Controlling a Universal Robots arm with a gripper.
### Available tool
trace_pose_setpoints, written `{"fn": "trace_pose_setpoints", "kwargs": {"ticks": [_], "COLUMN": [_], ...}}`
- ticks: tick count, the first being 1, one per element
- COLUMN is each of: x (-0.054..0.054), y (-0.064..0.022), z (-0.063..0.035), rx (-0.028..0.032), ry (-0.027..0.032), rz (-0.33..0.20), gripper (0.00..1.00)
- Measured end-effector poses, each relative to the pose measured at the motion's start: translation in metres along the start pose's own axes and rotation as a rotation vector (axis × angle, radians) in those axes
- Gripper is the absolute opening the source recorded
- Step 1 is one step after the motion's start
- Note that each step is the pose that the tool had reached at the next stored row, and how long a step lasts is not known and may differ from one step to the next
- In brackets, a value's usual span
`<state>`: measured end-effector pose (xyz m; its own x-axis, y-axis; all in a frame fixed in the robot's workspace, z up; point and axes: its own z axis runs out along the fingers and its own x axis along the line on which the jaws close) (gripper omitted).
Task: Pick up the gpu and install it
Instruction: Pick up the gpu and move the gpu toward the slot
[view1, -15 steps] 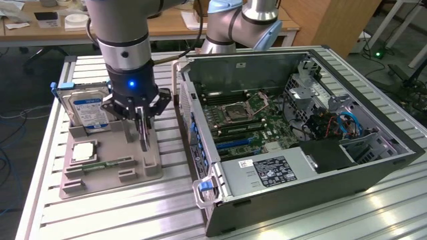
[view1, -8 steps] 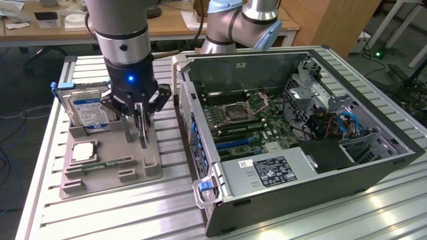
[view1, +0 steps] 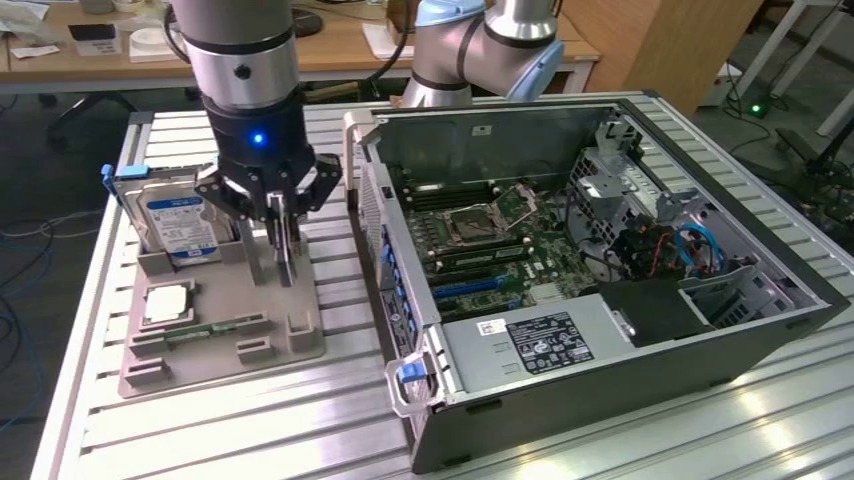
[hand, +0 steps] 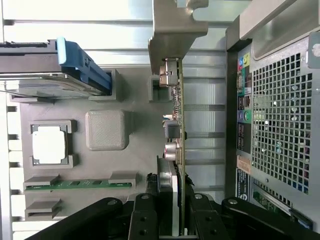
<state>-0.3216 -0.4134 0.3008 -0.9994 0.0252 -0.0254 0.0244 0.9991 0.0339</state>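
We see the gpu (hand: 178, 107) as a thin circuit board studded with small shiny metal cans. It ends in a bracket (hand: 172, 30) of smooth, dull silver-grey metal. The tray (hand: 135, 80) looks like matt grey plastic, and its square pad (hand: 105, 130) is finely rough. The hard drive (view1: 176, 222) has a glossy label and a blue plastic frame. The table (view1: 267, 420) is ribbed bare metal with a sheen. The computer case (view1: 627, 390) is dark, matt painted metal, and the gripper (view1: 278, 230) looks matt black.
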Motion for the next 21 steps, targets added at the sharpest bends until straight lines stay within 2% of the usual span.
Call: {"fn": "trace_pose_setpoints", "kwargs": {"ticks": [21], "x": [-0.001], "y": [0.0018], "z": [-0.0526], "rx": [0.0000], "ry": [0.0000], "rz": [0.000], "gripper": [0.28]}}
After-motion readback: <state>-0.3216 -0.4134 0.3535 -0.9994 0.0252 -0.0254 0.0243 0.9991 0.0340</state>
